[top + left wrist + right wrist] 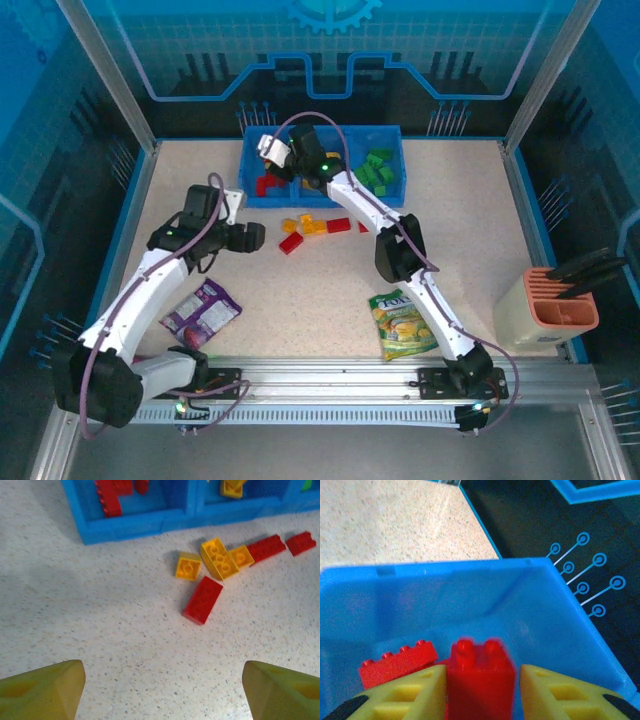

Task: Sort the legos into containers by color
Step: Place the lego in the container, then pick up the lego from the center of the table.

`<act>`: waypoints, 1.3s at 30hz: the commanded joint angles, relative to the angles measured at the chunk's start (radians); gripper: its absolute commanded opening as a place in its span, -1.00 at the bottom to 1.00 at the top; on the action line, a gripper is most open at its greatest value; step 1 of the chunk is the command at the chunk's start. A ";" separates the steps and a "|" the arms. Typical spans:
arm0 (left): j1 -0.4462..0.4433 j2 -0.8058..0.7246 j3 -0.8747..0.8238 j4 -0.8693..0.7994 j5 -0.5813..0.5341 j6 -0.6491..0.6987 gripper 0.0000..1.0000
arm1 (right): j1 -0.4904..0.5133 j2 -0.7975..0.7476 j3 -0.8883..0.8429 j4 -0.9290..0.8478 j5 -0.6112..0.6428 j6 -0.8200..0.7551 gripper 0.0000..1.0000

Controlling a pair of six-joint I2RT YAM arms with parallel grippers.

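Legos (310, 228) in red and yellow lie loose on the speckled desk (470, 230) in the overhead view, just in front of the blue tray (402, 188) at the far side. Red pieces sit in the tray's left compartment and green ones in its right. The right pincer (268, 152) hangs over the left compartment, and its arm crosses the middle one and hides most of it. The left pincer (250, 237) hovers left of the loose pile. Nearer the bases lie a purple snack packet (200, 312) and a green-yellow snack bag (403, 322). A beige-and-salmon slotted holder (555, 305) stands at the right edge.

Left wrist view: the left pincer (162, 695) is spread wide with nothing between its fingers (45, 692). Ahead, the loose bricks show singly, three yellow and three red, touching or close together. A yellow piece lies in the middle compartment.

Right wrist view: a blurred red brick (482, 665) stands between the yellow fingers (405, 695) of the right pincer (481, 672), inside the tray. Whether they clamp it or stand just free cannot be told. A second red brick (397, 662) lies beside it.
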 commanded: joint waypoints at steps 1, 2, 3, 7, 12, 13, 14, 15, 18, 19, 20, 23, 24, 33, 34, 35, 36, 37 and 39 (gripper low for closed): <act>-0.023 0.018 -0.014 0.022 -0.005 -0.023 0.66 | -0.004 0.010 -0.004 0.060 0.001 -0.085 -0.10; -0.030 0.024 -0.017 0.028 -0.006 -0.028 0.66 | -0.005 0.010 -0.005 0.057 -0.013 -0.090 -0.08; -0.037 0.029 -0.023 0.034 -0.007 -0.030 0.67 | -0.006 0.010 -0.007 0.054 -0.019 -0.098 -0.05; -0.083 0.066 -0.040 0.062 -0.025 -0.030 0.67 | -0.004 0.011 -0.012 0.037 -0.028 -0.115 0.07; -0.120 0.123 -0.055 0.121 -0.040 -0.031 0.68 | -0.001 -0.013 -0.012 0.020 -0.040 -0.100 0.07; -0.127 0.138 -0.055 0.137 -0.051 -0.029 0.67 | -0.002 -0.022 -0.011 0.019 -0.043 -0.098 0.08; -0.137 0.156 -0.051 0.154 -0.064 -0.026 0.67 | -0.001 -0.036 -0.012 0.019 -0.046 -0.090 0.08; -0.146 0.176 -0.048 0.169 -0.081 -0.020 0.67 | -0.003 -0.050 -0.015 0.019 -0.050 -0.080 0.10; -0.183 0.257 -0.027 0.217 -0.129 0.008 0.67 | -0.009 -0.127 -0.071 0.043 -0.069 -0.056 0.16; -0.195 0.288 -0.019 0.234 -0.144 0.018 0.66 | -0.011 -0.166 -0.109 0.054 -0.072 -0.055 0.20; -0.201 0.312 -0.015 0.247 -0.145 0.028 0.66 | -0.012 -0.202 -0.145 0.063 -0.072 -0.057 0.23; -0.214 0.397 0.006 0.284 -0.144 0.059 0.65 | -0.018 -0.339 -0.311 0.105 -0.076 -0.061 0.30; -0.216 0.423 0.014 0.292 -0.143 0.068 0.64 | -0.023 -0.384 -0.377 0.126 -0.073 -0.062 0.32; -0.244 0.600 0.156 0.234 -0.161 0.121 0.59 | -0.070 -0.812 -0.889 0.281 -0.003 0.023 0.50; -0.246 0.621 0.176 0.217 -0.159 0.125 0.56 | -0.074 -0.849 -0.935 0.289 0.010 0.041 0.52; -0.249 0.637 0.195 0.196 -0.159 0.126 0.49 | -0.079 -0.878 -0.971 0.295 0.021 0.058 0.53; -0.253 0.659 0.220 0.163 -0.172 0.128 0.45 | -0.084 -0.912 -1.012 0.302 0.033 0.078 0.54; -0.262 0.683 0.248 0.128 -0.190 0.129 0.44 | -0.086 -0.942 -1.044 0.299 0.054 0.098 0.55; -0.267 0.731 0.296 0.062 -0.211 0.115 0.38 | -0.076 -1.000 -1.080 0.246 0.092 0.138 0.57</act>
